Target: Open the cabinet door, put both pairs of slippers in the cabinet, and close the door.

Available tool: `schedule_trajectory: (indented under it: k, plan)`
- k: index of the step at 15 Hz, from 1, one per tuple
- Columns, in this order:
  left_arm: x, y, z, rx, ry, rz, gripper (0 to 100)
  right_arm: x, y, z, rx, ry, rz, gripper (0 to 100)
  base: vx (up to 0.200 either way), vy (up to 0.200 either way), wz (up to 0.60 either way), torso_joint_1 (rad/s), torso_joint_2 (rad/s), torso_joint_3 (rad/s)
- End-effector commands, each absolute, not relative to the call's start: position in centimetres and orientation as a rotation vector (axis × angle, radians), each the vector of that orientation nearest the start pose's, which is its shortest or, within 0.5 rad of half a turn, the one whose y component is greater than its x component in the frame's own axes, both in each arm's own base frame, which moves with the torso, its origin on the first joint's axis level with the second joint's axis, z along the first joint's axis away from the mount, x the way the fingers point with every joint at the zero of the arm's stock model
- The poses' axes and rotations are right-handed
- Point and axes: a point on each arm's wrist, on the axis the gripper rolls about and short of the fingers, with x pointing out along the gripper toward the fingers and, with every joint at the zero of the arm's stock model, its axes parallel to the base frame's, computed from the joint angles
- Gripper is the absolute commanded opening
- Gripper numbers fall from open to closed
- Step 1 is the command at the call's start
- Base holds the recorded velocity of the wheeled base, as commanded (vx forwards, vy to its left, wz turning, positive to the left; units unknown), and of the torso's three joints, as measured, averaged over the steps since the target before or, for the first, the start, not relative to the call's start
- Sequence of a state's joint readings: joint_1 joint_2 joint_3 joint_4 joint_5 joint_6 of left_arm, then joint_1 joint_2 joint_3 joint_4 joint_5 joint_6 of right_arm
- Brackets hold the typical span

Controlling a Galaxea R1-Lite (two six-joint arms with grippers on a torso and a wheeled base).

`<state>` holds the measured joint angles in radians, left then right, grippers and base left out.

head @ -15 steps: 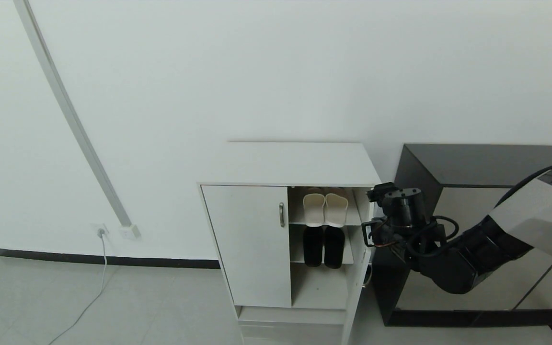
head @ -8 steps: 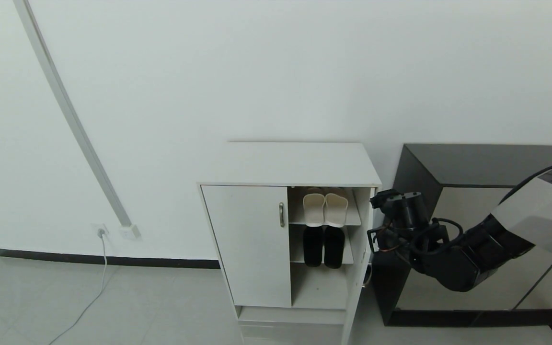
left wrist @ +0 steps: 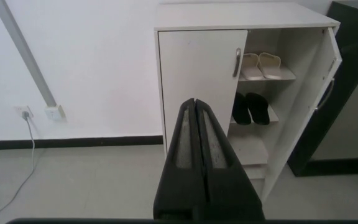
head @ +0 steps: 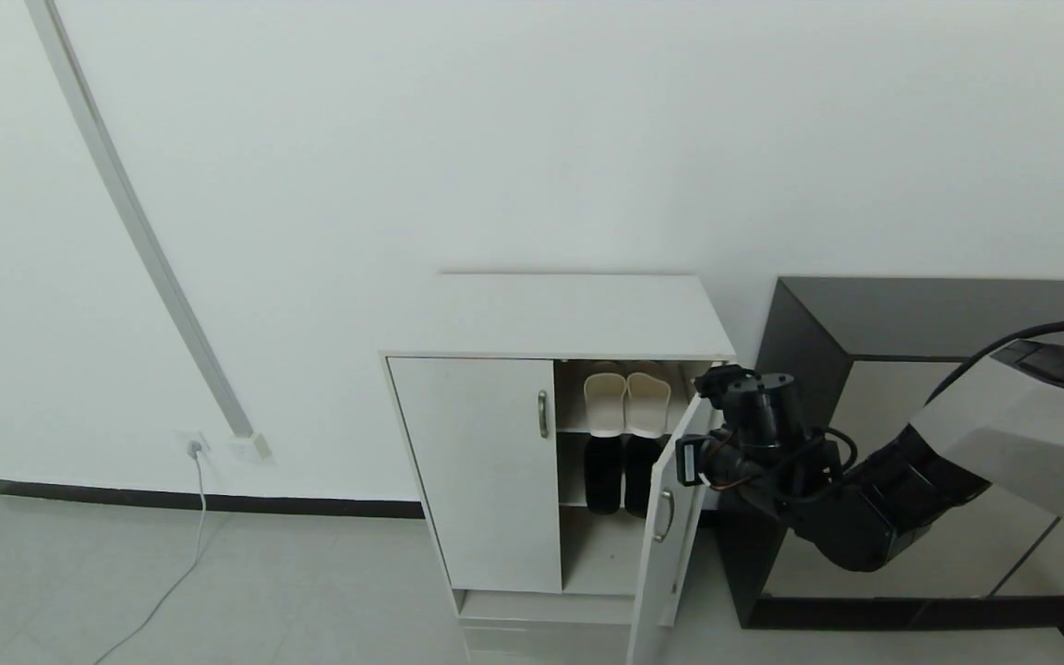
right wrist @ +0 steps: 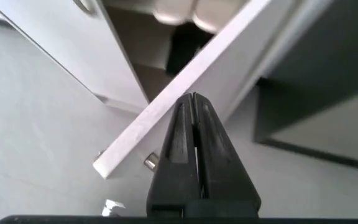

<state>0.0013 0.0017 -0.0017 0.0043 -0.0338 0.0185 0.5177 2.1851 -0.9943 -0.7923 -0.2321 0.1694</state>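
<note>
The right pincer has its fingers pressed together and holds nothing. Its tip is set against the outer face of the white right-hand cabinet door, which stands partly open, hinged on the side nearest the glossy dark cabinet.

The step in hand looks like the closing. It is best done as a steady push along the door's arc, with the contact near the free edge and clear of the small metal handle, easing off as the door meets the frame of the white wooden cabinet.

Inside, the beige slippers lie on the upper shelf and the black slippers on the one below. Both reach the front edge of their shelves, but the door should clear them. The closed left door marks the stop line.

The grey tiled floor gives room in front, though the dark cabinet crowds the arm.

The left pincer, also pressed together and holding nothing, hangs well apart.
</note>
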Motion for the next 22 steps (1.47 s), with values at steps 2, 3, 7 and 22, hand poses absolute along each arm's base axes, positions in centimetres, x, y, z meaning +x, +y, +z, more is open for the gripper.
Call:
schedule_trajectory:
  k: [2, 3, 7, 22]
  plan:
    - [-2.3, -0.1, 7.6, 0.018, 0.003, -0.032, 0, 35.1, 19.7, 6.2, 0.062, 0.337, 0.332, 0, 0.0, 0.0, 0.0, 0.0, 0.0, 0.0]
    - [-2.3, -0.1, 7.6, 0.018, 0.003, -0.032, 0, 34.9, 19.7, 6.0, 0.078, 0.311, 0.374, 0, 0.0, 0.0, 0.0, 0.0, 0.0, 0.0]
    - [-2.3, -0.1, 7.6, 0.02, 0.003, -0.032, 0, 33.4, 17.9, 5.1, 0.141, 0.248, 0.491, 0, 0.0, 0.0, 0.0, 0.0, 0.0, 0.0]
    - [-2.3, -0.1, 7.5, 0.02, 0.004, -0.032, 0, 30.6, 15.8, 1.1, 0.091, 0.284, 0.596, 0, 0.12, 0.0, 0.0, 0.0, 0.0, 0.002]
